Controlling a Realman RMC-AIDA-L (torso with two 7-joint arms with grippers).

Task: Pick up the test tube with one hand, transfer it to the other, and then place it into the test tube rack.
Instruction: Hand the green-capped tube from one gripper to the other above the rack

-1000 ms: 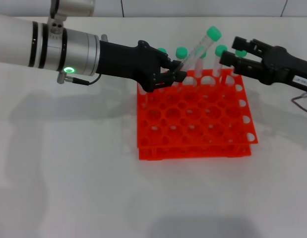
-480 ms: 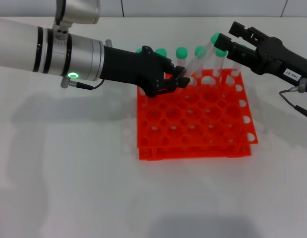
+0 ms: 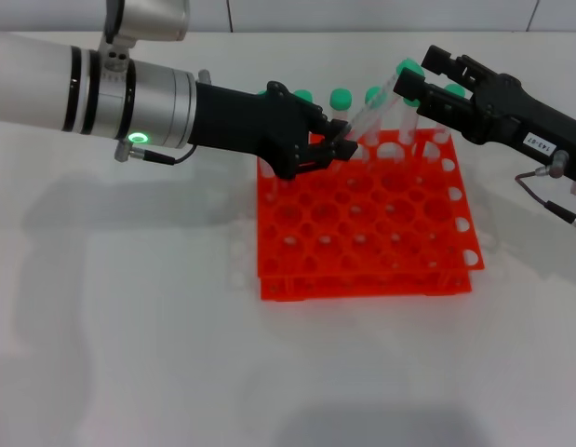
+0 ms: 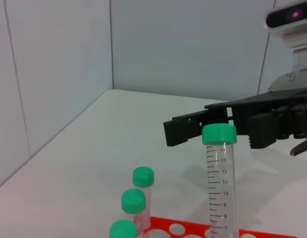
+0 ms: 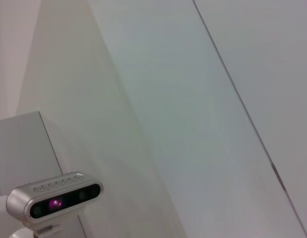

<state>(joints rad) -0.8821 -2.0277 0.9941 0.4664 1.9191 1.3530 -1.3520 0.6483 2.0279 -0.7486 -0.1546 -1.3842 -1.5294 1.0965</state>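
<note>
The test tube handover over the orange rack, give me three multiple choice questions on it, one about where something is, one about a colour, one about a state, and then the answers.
1. Where is the held test tube?
A. Lying on the table beside the rack
B. Tilted above the back of the test tube rack
C. Standing in the rack's front row

2. What colour are the tube caps?
A. Green
B. Blue
C. White

3. What is the left gripper doing?
A. Parked away from the rack, open
B. Pressing on the table
C. Shut on the test tube's lower part

Answers:
1 B: the head view shows the tube slanting up over the rack's back rows.
2 A: each cap in the head and left wrist views is green.
3 C: its fingers clamp the tube's lower end, while the right gripper stands open at the cap.
</note>
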